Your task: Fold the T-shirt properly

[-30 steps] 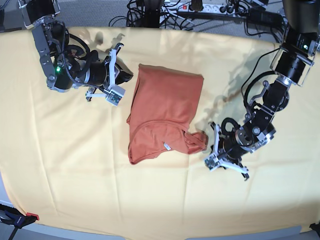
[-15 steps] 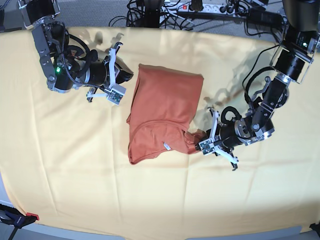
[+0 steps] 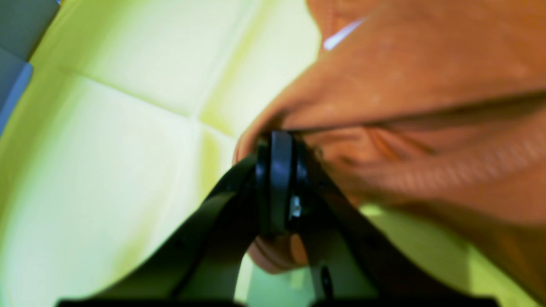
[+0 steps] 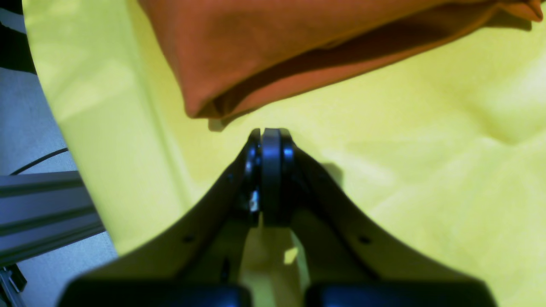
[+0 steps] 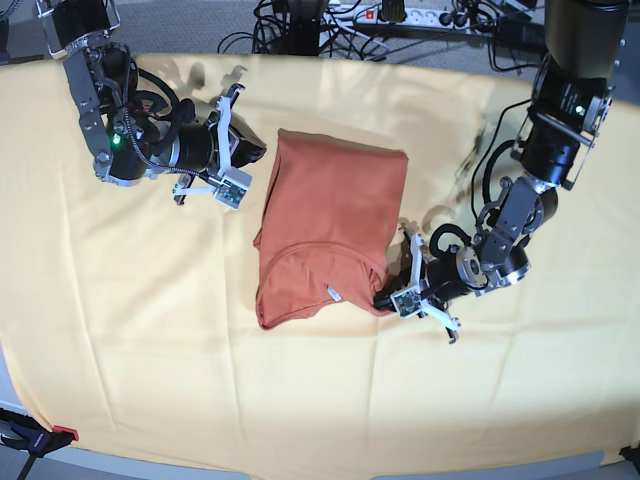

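Note:
The rust-orange T-shirt (image 5: 330,230) lies folded lengthwise in the middle of the yellow cloth (image 5: 150,330), its white neck tag (image 5: 334,293) near the front. My left gripper (image 5: 385,297) is shut and pressed against the sleeve at the shirt's front right corner. In the left wrist view the closed fingertips (image 3: 275,140) are buried in bunched orange fabric (image 3: 426,64), with nothing visibly pinched between them. My right gripper (image 5: 262,152) is shut and empty beside the shirt's back left corner. In the right wrist view it (image 4: 271,134) stops just short of the shirt's edge (image 4: 277,38).
Cables and a power strip (image 5: 400,15) run along the table's back edge. A red clamp (image 5: 62,433) holds the cloth at the front left corner. A metal frame rail (image 4: 42,213) shows beyond the cloth's edge in the right wrist view.
My left gripper has slid left across the cloth from a spot apart from the shirt into the protruding sleeve, pushing it inward. The right arm has stayed put.

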